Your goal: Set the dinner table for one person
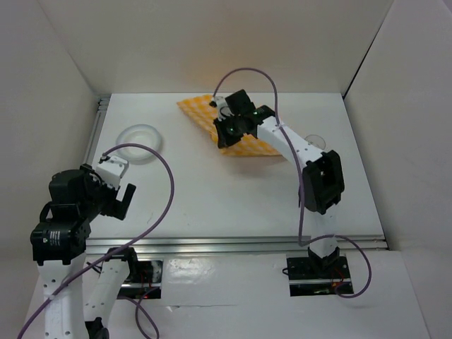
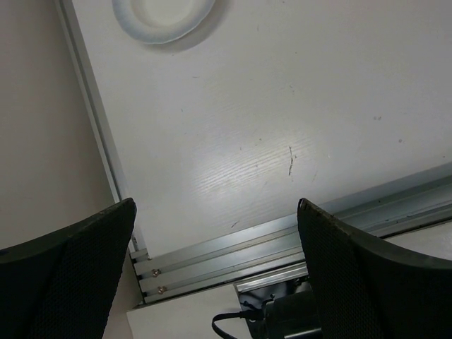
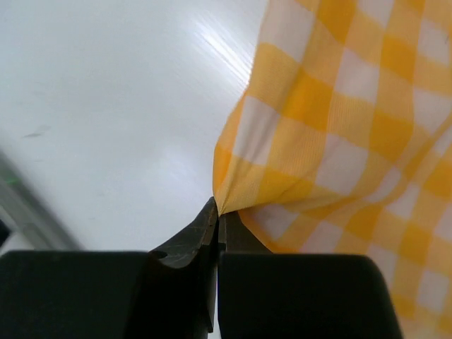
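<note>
closest to me, the left arm sits high at the near left corner, its left gripper (image 2: 215, 212) spread as wide as it goes and holding nothing. through its wrist view the two dark fingers (image 2: 70, 275) frame bare tabletop and the silver rail (image 2: 226, 251) along the near edge.

the dinner table (image 1: 212, 198) is the big white surface filling the middle of the room, with rails on its near and left sides. a shallow white round dish (image 1: 139, 141) rests on it toward the far left, well apart from everything else.

across the table, the right arm reaches to the far middle. the right gripper (image 3: 216, 212) is closed tight, its tips pinching an edge of the yellow-and-white checked cloth (image 3: 339, 127). the fabric gathers into a small peak right at the fingertips and spreads away to the right. from above, the cloth lies crooked on the far part of the table, partly hidden under the gripper.
</note>
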Action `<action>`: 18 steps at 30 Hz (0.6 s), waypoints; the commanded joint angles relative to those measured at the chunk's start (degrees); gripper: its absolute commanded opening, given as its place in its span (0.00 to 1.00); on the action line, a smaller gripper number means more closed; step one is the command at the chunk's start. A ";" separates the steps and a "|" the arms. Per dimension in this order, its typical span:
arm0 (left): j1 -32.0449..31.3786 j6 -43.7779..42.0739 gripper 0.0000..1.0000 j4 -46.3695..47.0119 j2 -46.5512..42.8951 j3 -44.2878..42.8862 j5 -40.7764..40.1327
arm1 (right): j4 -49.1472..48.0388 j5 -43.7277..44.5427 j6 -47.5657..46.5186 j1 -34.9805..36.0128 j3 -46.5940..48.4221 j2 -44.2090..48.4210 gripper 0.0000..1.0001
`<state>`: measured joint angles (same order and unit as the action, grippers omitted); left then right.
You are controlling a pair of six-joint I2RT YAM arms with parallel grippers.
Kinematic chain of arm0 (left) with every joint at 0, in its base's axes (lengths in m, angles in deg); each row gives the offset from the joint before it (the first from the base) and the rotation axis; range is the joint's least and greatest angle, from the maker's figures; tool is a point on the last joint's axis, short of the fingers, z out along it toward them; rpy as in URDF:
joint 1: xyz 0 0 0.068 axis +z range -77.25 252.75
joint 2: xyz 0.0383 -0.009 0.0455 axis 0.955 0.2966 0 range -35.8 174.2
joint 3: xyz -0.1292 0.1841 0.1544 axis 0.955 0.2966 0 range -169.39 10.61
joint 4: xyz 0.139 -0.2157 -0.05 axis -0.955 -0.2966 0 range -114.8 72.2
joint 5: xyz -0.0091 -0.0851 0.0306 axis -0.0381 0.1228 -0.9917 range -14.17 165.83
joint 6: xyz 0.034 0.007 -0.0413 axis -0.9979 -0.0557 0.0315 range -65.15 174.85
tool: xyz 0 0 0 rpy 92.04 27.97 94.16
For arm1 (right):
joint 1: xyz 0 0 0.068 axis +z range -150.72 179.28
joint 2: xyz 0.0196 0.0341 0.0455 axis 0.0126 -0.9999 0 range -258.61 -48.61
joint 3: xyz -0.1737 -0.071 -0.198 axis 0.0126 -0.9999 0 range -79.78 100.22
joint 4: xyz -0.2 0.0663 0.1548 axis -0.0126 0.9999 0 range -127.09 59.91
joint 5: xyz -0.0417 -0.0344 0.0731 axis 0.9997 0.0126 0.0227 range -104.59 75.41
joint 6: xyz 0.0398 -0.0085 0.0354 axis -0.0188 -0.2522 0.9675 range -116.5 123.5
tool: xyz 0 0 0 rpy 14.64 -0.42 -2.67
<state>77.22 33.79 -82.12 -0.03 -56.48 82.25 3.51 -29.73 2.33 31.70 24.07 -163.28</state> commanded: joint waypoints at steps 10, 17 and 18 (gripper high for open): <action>-0.08 -10.65 1.00 -0.54 -3.69 -1.46 1.74 | 5.64 -12.56 4.68 5.10 -4.61 28.16 0.00; -0.08 -18.75 1.00 7.18 -2.99 1.87 9.12 | 1.68 -9.22 6.71 5.10 -21.13 35.13 0.00; -0.08 -21.19 1.00 7.79 -1.77 1.87 10.27 | 1.68 -9.21 6.71 5.10 -21.93 35.13 0.00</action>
<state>77.22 18.67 -79.78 -3.29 -55.39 86.90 6.14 -40.98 7.97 36.90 4.84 -128.92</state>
